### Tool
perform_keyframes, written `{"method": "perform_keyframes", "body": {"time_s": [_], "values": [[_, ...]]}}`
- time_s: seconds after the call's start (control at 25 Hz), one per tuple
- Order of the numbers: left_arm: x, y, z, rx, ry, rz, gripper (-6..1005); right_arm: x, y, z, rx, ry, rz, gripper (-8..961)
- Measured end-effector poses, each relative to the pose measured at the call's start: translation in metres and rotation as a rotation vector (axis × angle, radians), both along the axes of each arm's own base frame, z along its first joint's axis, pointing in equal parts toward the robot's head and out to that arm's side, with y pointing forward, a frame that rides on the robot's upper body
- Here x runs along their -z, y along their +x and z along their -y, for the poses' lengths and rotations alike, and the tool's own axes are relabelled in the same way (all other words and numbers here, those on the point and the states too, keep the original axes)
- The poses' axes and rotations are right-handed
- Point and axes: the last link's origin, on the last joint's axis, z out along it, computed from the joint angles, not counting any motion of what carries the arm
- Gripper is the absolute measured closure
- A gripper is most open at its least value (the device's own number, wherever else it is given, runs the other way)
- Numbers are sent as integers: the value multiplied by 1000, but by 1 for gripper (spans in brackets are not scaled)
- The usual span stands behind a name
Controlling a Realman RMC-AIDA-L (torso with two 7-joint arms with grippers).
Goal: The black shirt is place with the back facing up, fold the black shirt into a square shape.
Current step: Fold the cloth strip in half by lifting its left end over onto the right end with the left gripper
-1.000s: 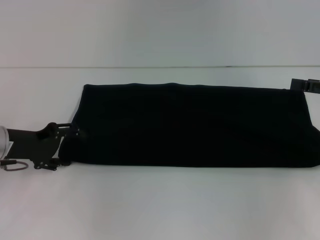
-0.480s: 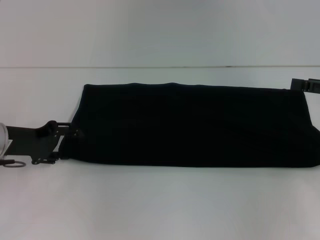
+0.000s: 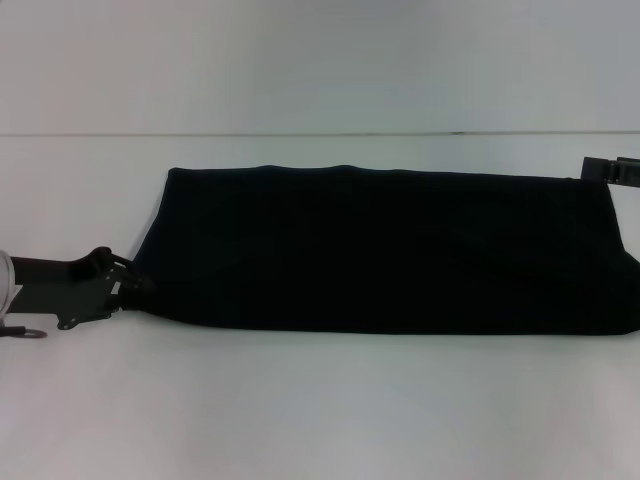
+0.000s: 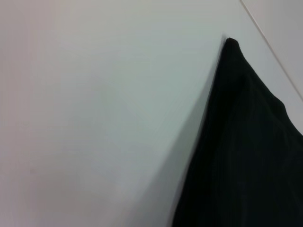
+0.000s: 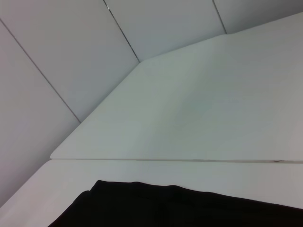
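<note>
The black shirt (image 3: 385,250) lies on the white table (image 3: 320,410) as a long flat band running left to right; no lettering shows. My left gripper (image 3: 130,285) is at the shirt's near left corner, its fingers half open and closing on the fabric edge. The left wrist view shows a pointed corner of the shirt (image 4: 246,142) on the table. My right gripper (image 3: 612,169) shows only as a small dark piece at the shirt's far right corner. The right wrist view shows the shirt's edge (image 5: 189,208) along the bottom.
The white table's far edge (image 3: 320,134) meets a pale panelled wall (image 5: 57,56). A small ring (image 3: 28,332) hangs under my left wrist. The shirt's right end reaches the picture's right border.
My left gripper's fingers, spread apart at the shirt's left end a second ago, are now half open and closing on its near left corner. The shirt and right arm have not moved.
</note>
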Motion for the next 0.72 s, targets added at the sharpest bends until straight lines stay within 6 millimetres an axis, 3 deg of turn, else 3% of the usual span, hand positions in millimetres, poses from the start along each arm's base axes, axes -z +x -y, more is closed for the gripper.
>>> {"method": "perform_keyframes", "body": {"time_s": [0.6,0.72], "values": [[2,-3,4,77,-4,-30,953,4,-1,2,-7,12,-23,22],[0,-5,6,129,-6,-60,949,7,-2,3,-8,16,-39,22]]}}
